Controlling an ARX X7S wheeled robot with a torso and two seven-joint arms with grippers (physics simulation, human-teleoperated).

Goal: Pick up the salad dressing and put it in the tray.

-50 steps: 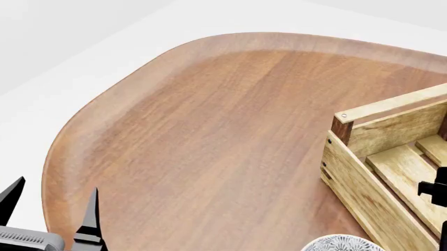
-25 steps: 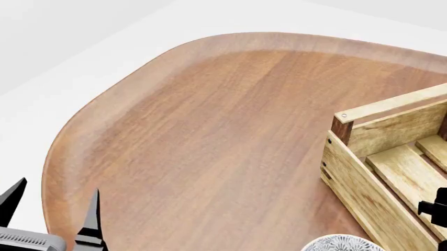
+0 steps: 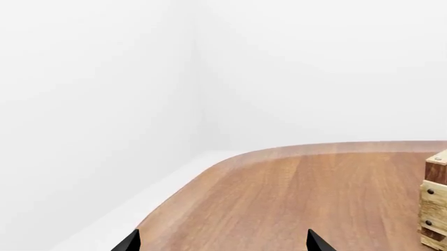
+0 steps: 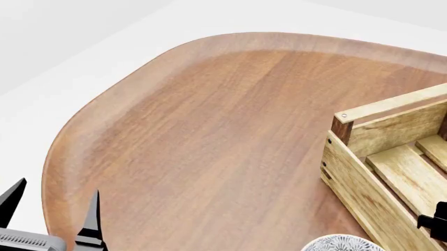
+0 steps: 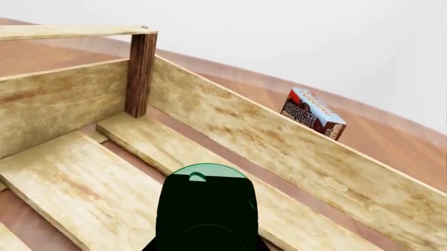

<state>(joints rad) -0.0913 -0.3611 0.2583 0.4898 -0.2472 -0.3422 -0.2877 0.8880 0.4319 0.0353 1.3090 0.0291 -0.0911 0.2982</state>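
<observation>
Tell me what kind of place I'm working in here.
Likely a simulated tabletop test scene, not a real room: a rounded wooden table against blank white walls, with only a slatted crate, a chocolate pudding box and a patterned bowl on it.

Black pointed gripper fingers [image 4: 52,206], grey ribbed base.

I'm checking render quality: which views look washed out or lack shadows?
Left wrist view: mostly blank white wall, flat light. Head view: crate casts almost no shadow on the table. Right wrist view: sharp; the green cap up close hides the fingers.
</observation>
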